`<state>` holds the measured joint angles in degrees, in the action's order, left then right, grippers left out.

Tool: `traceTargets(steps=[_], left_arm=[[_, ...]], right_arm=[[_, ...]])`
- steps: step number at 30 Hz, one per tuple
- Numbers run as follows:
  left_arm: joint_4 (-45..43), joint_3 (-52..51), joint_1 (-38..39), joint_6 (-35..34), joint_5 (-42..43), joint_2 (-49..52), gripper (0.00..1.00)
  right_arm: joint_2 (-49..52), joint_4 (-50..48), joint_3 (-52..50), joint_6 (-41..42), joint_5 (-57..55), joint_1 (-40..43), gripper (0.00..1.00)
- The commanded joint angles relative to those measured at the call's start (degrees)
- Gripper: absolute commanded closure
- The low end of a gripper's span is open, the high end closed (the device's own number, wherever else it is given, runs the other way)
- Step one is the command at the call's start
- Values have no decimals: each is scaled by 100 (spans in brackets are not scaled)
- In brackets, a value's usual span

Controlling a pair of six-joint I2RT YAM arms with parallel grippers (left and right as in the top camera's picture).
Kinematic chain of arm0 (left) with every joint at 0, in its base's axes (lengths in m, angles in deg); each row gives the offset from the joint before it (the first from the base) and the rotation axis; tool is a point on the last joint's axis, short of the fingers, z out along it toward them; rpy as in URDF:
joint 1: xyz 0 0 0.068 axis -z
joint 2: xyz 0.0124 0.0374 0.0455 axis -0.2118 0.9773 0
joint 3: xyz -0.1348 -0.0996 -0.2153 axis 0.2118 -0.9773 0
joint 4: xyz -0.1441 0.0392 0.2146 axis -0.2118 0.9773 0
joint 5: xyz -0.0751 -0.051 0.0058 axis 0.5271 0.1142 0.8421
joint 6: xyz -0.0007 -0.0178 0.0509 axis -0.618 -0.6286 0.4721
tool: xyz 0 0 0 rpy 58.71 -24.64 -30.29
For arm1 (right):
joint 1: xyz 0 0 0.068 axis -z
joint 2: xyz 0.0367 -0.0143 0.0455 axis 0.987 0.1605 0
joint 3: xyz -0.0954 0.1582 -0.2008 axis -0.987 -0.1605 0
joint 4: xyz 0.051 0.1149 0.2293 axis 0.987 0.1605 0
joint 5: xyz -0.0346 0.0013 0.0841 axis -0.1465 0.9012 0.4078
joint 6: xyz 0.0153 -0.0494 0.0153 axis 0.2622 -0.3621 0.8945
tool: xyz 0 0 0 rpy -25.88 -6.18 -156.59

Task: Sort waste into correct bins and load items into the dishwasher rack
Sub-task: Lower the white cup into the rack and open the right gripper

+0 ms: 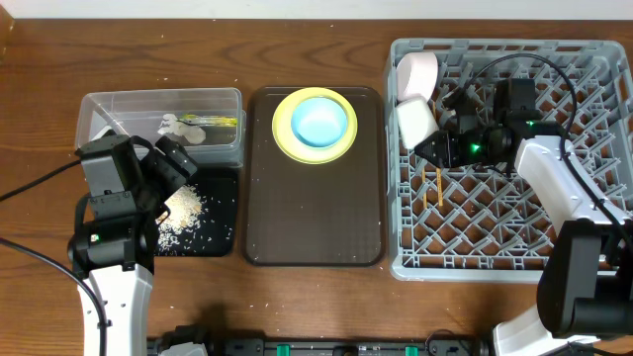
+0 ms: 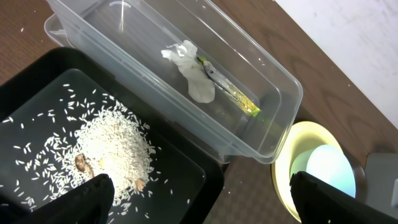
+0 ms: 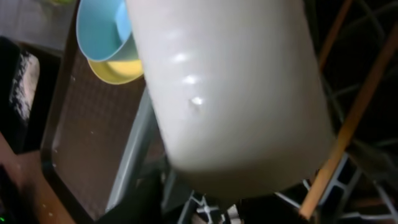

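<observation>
The clear tub (image 1: 158, 99) holds the white tissue (image 2: 196, 74) and the green-and-yellow wrapper (image 2: 233, 93). The black tray (image 1: 218, 232) holds the rice scraps (image 2: 112, 149). My left gripper (image 2: 211, 205) is open and empty over the black tray's far edge. The yellow plate (image 1: 287, 138) with the light blue bowl (image 1: 318, 121) in it sits on the brown tray. In the grey rack (image 1: 593, 247) lie the white bowl (image 1: 417, 69) and the chopsticks (image 1: 431, 188). My right gripper (image 1: 437, 146) is opening by the cream cup (image 3: 230, 93) at the rack's left side.
The dark brown serving tray (image 1: 312, 218) lies between the black tray and the rack. Cables run over the rack's far part (image 1: 514, 64). Wooden table (image 1: 297, 307) lies along the front.
</observation>
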<state>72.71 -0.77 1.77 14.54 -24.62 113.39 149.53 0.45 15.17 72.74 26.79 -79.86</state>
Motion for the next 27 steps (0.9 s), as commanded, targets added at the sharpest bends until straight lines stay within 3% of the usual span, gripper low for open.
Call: traceTargets(steps=[1, 10, 17, 21, 27], left_arm=[[15, 122, -31, 13, -28, 7, 6], [15, 122, -31, 13, -28, 7, 7], [15, 122, -31, 13, -28, 7, 7], [15, 122, -28, 13, -28, 7, 7], [15, 122, -31, 13, -28, 7, 7]], right_arm=[[-313, 50, -20, -59, -205, 157, 55], [-1320, 149, -20, -37, -1023, 133, 53], [-1808, 146, -20, -37, -1163, -109, 64], [-1823, 153, -22, -37, -1209, -411, 66], [-1823, 142, -22, -37, -2201, -1235, 67]])
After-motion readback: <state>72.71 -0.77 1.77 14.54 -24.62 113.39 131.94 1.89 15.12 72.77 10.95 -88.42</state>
